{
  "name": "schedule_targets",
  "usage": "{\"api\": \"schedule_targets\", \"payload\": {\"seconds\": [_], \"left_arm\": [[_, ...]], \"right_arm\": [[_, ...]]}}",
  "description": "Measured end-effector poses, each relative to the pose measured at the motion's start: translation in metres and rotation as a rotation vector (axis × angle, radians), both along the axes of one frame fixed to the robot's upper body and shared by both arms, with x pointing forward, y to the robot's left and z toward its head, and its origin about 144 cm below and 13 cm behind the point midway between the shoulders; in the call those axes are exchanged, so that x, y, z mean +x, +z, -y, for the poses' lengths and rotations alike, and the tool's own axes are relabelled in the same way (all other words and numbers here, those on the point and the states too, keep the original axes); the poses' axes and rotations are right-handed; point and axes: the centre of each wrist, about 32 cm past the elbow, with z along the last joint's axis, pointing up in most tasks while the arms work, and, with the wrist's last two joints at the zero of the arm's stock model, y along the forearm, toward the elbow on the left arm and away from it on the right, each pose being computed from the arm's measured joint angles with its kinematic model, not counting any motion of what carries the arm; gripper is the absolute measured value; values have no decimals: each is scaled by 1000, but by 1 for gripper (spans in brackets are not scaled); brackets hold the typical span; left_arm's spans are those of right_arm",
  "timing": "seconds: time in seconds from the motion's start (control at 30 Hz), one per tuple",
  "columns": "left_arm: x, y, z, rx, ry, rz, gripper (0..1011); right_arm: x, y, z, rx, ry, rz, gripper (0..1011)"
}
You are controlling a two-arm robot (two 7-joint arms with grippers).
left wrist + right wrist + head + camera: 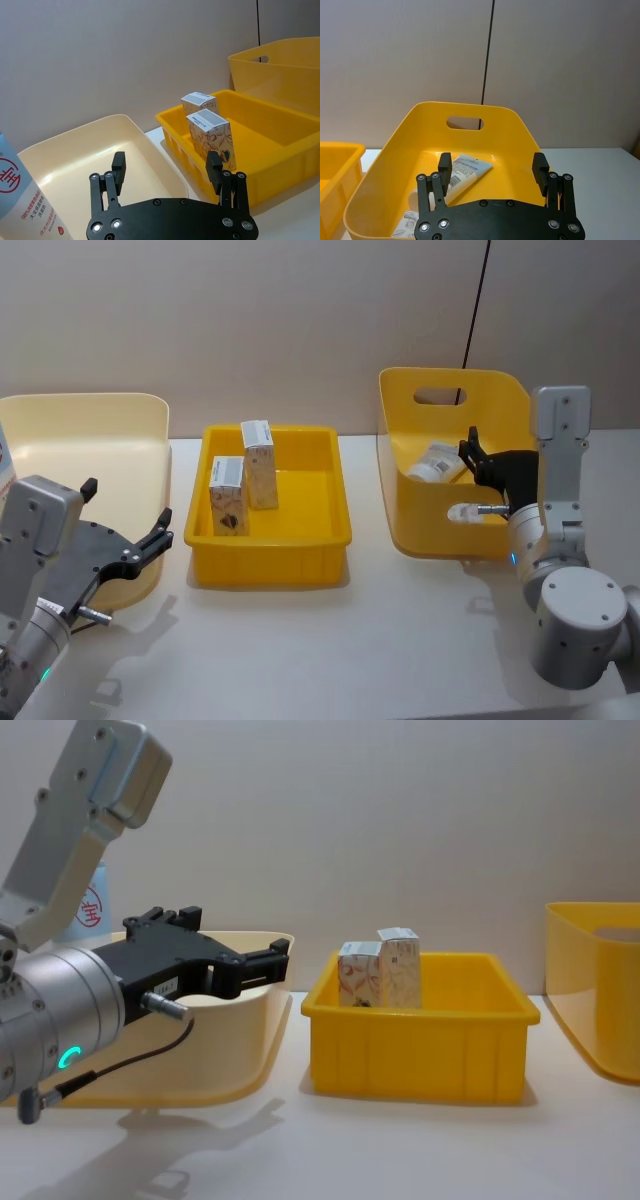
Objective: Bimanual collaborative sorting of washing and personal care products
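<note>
Yellow tray (pixel 320 538) holds white cartons (pixel 260 464) with orange-red swirls; cream bin (pixel 100 425); light-blue tube (pixel 22 200), red logo.

A plain beige wall (pixel 300 320) rises right behind the white table (pixel 350 640). A thin dark vertical seam (pixel 488 55) runs down the wall, toward its right side. Soft shadows lie on the table.

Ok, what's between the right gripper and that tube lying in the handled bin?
Nothing but air: in the right wrist view the open right gripper hangs just above the tube, which lies on the floor of the handled yellow bin.
</note>
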Motion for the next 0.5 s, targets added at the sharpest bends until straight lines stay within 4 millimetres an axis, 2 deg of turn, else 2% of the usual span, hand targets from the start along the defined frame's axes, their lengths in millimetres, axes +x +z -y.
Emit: {"api": "schedule_targets", "payload": {"seconds": [0.5], "left_arm": [[0,0,0,0,0,0,1000]], "right_arm": [[-5,-2,1,4,83,91,1001]]}}
